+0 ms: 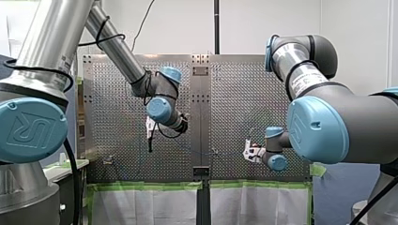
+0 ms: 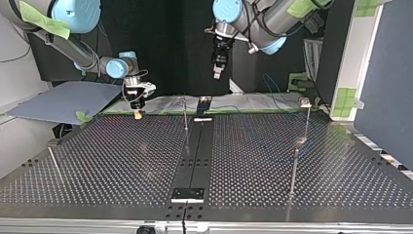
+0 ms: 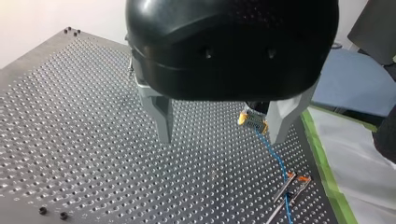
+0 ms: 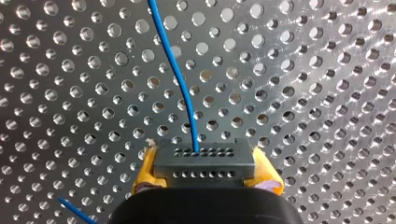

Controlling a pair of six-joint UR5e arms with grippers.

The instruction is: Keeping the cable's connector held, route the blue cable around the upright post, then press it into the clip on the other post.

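Note:
My right gripper (image 4: 204, 173) is shut on the dark grey connector (image 4: 204, 162), which sits between its yellow pads (image 4: 145, 171). The blue cable (image 4: 180, 79) leaves the connector and runs away over the perforated plate. In the left wrist view the cable (image 3: 274, 156) leads from the held connector (image 3: 252, 121) to a thin post with an orange clip (image 3: 293, 182). My left gripper (image 3: 219, 140) hangs above the plate with its metal fingers (image 3: 161, 119) open and nothing between them. It is high up near the table's taped edge.
Thin upright posts stand on the perforated table (image 2: 122, 161): one near the middle (image 2: 185, 114), one at the top view's right (image 2: 306, 114) (image 2: 294, 165), one at its left (image 2: 53, 163). Green tape (image 3: 327, 172) marks the table's edge.

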